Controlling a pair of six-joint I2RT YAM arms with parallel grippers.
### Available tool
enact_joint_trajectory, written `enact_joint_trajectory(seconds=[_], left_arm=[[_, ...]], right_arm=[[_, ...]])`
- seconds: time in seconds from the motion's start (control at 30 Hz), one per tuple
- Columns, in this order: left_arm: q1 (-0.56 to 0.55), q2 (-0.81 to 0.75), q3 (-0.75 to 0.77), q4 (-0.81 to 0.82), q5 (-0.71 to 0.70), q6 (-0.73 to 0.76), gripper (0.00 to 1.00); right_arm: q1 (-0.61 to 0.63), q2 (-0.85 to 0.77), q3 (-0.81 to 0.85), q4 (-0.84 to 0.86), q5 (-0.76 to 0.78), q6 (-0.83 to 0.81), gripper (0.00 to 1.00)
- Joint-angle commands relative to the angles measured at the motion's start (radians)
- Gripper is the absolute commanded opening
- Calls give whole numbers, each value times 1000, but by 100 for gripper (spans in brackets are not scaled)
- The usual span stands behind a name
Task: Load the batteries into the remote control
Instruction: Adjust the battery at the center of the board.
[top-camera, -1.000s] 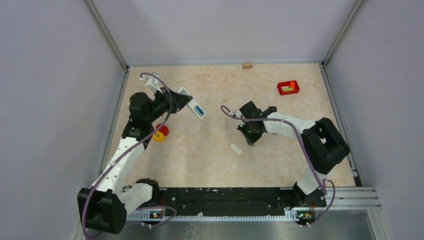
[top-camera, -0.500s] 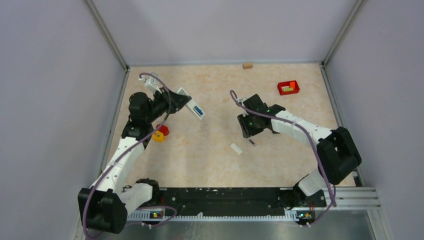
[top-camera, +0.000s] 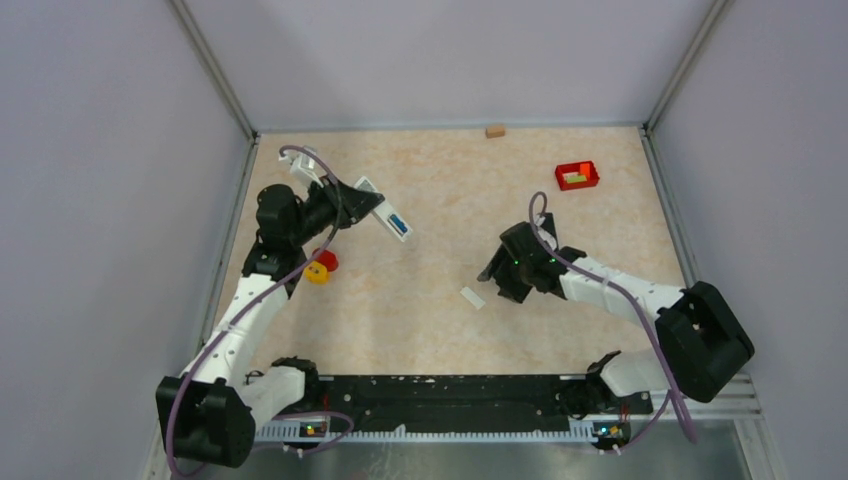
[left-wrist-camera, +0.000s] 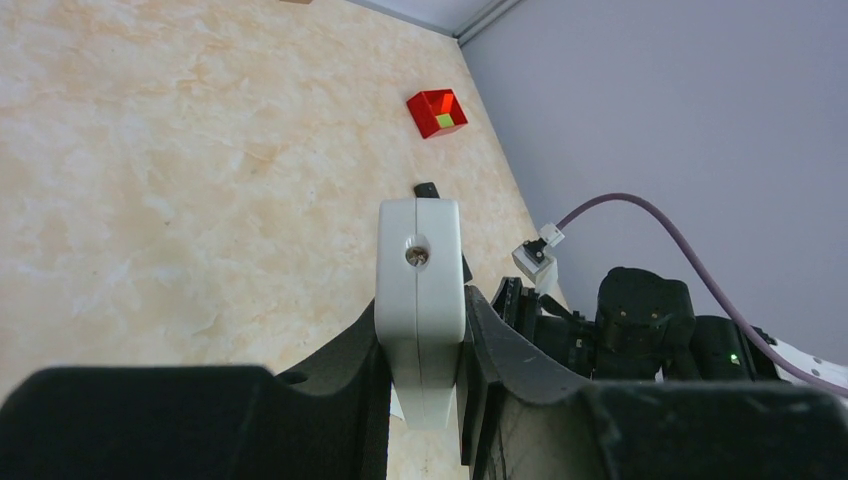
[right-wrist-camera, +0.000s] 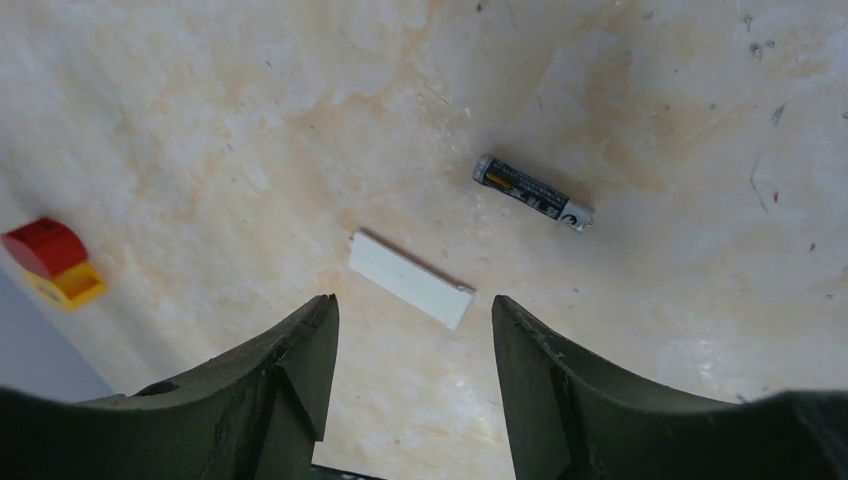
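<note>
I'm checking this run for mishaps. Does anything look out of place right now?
One battery lies loose on the table beside the white cover plate, beneath the open right gripper. It is not in the remote, which the left gripper holds clamped. Nothing looks damaged or spilled.

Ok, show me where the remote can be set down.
Bare tabletop lies between the held remote and the cover plate, and along the far edge left of the wooden block. Crowded beneath the right gripper: plate and battery.
</note>
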Motion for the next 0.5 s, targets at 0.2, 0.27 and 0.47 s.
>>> enact_joint_trajectory(seconds=[0.2, 0.27, 0.47], left_arm=[[4, -38, 19, 91, 46, 6, 19], [5, -34, 18, 90, 46, 7, 19], [5, -20, 24, 79, 49, 4, 17]], right_arm=[[0, -36, -59, 89, 93, 392, 58], [-2, -37, -70, 108, 94, 425, 58], [-7, -25, -63, 66, 152, 481, 55]])
